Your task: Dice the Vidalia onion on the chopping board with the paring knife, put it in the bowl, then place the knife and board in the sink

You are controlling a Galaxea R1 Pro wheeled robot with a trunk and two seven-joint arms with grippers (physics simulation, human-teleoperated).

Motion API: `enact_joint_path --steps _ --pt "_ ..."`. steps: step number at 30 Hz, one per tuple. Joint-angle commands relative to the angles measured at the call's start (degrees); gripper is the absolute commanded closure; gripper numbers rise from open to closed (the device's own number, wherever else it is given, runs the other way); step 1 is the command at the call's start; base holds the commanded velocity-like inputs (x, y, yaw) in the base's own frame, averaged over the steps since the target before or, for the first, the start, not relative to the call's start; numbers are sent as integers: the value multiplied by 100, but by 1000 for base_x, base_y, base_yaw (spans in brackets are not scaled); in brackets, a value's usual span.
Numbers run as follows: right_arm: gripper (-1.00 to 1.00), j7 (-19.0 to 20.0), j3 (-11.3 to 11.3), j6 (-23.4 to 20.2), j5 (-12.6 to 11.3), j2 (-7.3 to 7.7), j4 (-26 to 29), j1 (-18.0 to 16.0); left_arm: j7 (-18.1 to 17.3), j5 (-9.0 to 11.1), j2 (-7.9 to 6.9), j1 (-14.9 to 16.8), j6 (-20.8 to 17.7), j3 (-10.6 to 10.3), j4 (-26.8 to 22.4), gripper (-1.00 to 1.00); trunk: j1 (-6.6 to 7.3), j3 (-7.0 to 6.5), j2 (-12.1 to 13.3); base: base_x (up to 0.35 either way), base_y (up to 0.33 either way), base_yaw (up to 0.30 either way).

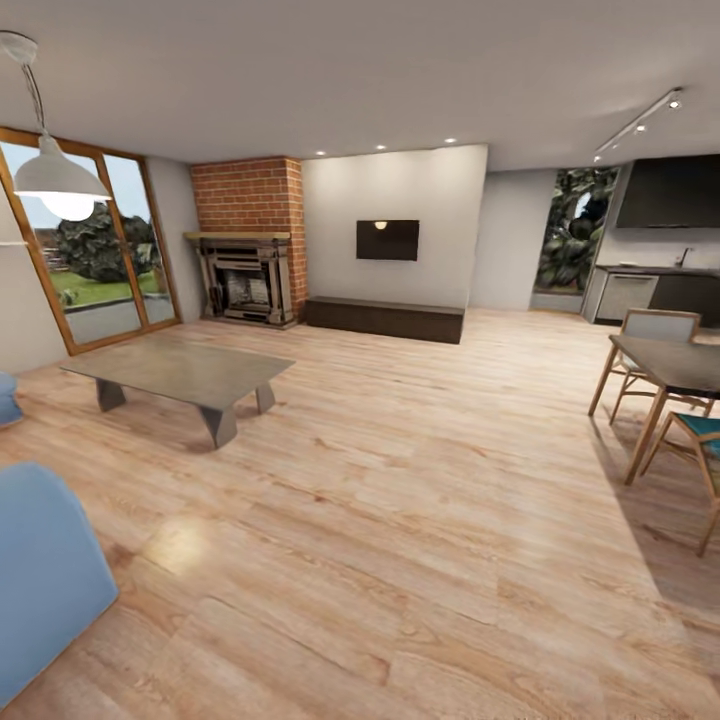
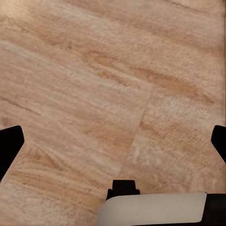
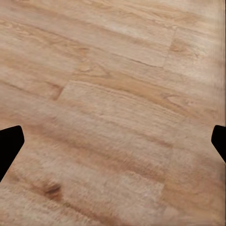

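Observation:
I am in a living room, with the kitchen far off at the back right. There a dark countertop [image 1: 650, 271] runs over cabinets, and a thin faucet [image 1: 685, 257] rises from it. The onion, chopping board, paring knife and bowl are out of view, and the sink basin is too distant to make out. My left gripper [image 2: 113, 143] hangs open over the wooden floor, its dark fingertips [image 2: 10, 143] spread wide with nothing between them. My right gripper [image 3: 113, 143] is open too, above bare floor planks.
A low grey coffee table [image 1: 180, 375] stands left of centre. A blue sofa [image 1: 40, 575] fills the near left corner. A dining table [image 1: 670, 365] with wooden chairs [image 1: 690, 440] sits at the right. A brick fireplace [image 1: 248, 265] and a wall TV [image 1: 387, 240] lie ahead. Open floor leads toward the kitchen.

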State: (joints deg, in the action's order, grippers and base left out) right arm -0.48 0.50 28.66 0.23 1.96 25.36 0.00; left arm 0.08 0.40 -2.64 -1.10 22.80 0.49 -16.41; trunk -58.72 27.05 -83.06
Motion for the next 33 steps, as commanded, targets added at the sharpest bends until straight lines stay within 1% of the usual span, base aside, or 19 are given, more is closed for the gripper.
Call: enact_joint_path --steps 1,13,18,33 --pt "-100 -5 3 8 3 0 4 0 1 3 0 -4 6 4 -11 -100 -1 4 -2 76 0 -280" --pt "-100 -5 3 8 3 -2 4 0 1 3 0 -4 6 4 -11 -100 -1 4 -2 77 0 -280" --pt "-100 -5 3 8 3 -2 4 0 1 3 -34 -4 6 4 -11 -100 -1 4 -2 82 0 -280" --pt "-100 -5 3 8 3 -2 4 0 1 5 -44 -4 6 4 -11 -100 -1 4 -2 91 0 -280"
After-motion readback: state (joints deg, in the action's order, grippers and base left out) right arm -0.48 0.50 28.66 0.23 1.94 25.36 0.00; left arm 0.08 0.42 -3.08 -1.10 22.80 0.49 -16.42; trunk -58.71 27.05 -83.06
